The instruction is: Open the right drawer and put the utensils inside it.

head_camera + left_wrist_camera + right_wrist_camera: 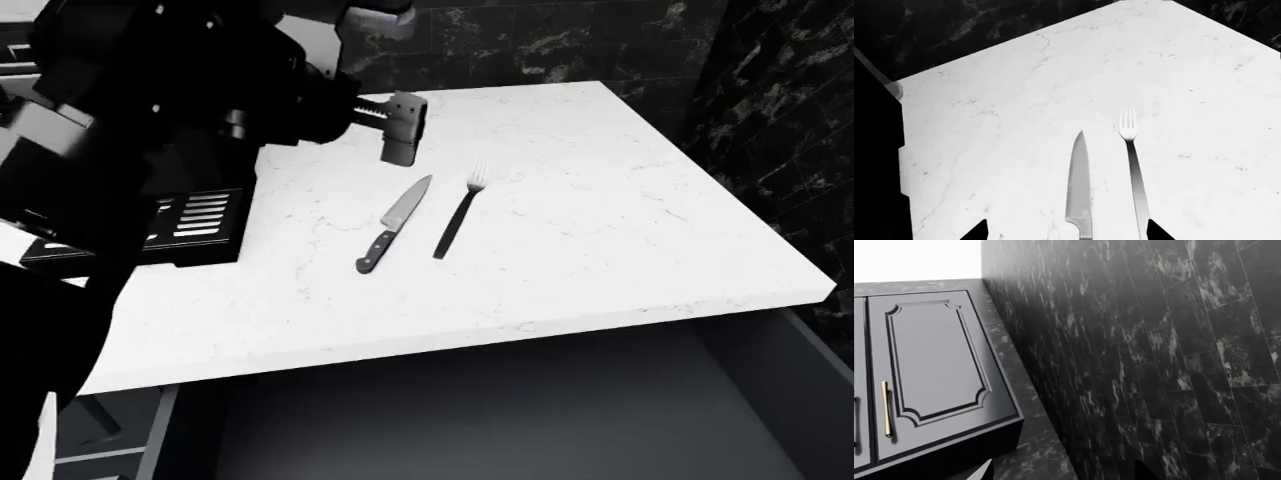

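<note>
White marble counter (601, 200); right drawer (534, 420) open, empty as seen. Knife (395, 224), fork (459, 215) side by side, ungrasped. Left gripper (400, 130) at 12 o'clock above knife, jaws spread. Right gripper state: cannot tell.

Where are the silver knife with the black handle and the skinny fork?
Silver-bladed knife with black handle (396, 224), head view, on the blade near the handle.
Slim silver fork (458, 222), head view, on the handle.

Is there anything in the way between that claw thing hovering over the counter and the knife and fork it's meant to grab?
Nothing visible. The left gripper hangs above the bare white countertop; the knife and fork lie side by side, apart, nothing over them. The right drawer below the front edge stands open.
</note>
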